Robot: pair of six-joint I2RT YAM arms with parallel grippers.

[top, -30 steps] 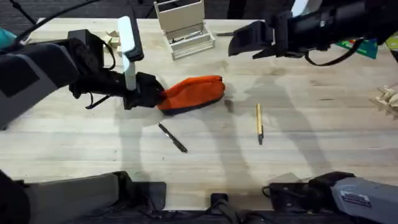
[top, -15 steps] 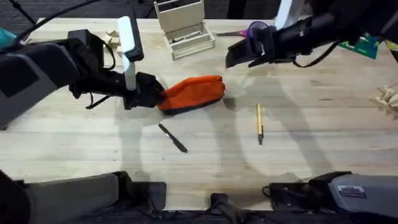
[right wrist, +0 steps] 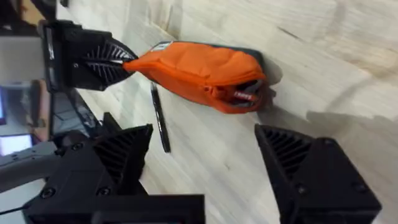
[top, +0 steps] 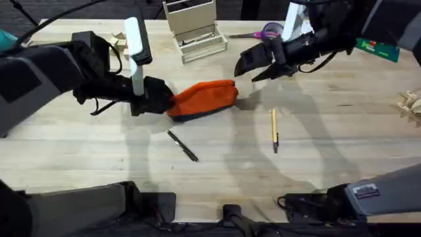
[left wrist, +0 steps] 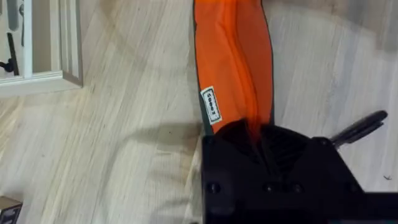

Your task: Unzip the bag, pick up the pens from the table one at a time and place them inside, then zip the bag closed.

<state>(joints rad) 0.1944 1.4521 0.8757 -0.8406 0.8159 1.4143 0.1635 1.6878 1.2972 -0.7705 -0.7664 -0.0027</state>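
The orange bag point(top: 205, 98) lies on the table point(top: 329, 158), its zipper side up. My left gripper point(top: 160, 99) is shut on the bag's left end; the left wrist view shows the bag point(left wrist: 233, 62) running away from the clamped jaws. My right gripper point(top: 248, 67) hovers open just beyond the bag's right end, apart from it. In the right wrist view the bag point(right wrist: 199, 70) lies ahead of my open right gripper point(right wrist: 205, 134), with the left gripper point(right wrist: 87, 62) at its far end. The black pen point(top: 182, 145) and tan pen point(top: 274, 130) lie nearer me.
A wooden desk organiser point(top: 194, 29) stands at the back centre. Purple-handled scissors point(top: 268, 31) lie behind the right arm. Small wooden pieces point(top: 411, 105) sit at the right edge. A green item point(top: 376, 47) lies at the back right.
My right gripper has come down and leftward from the back right toward the bag's right end. The left gripper, bag and both pens have stayed put.
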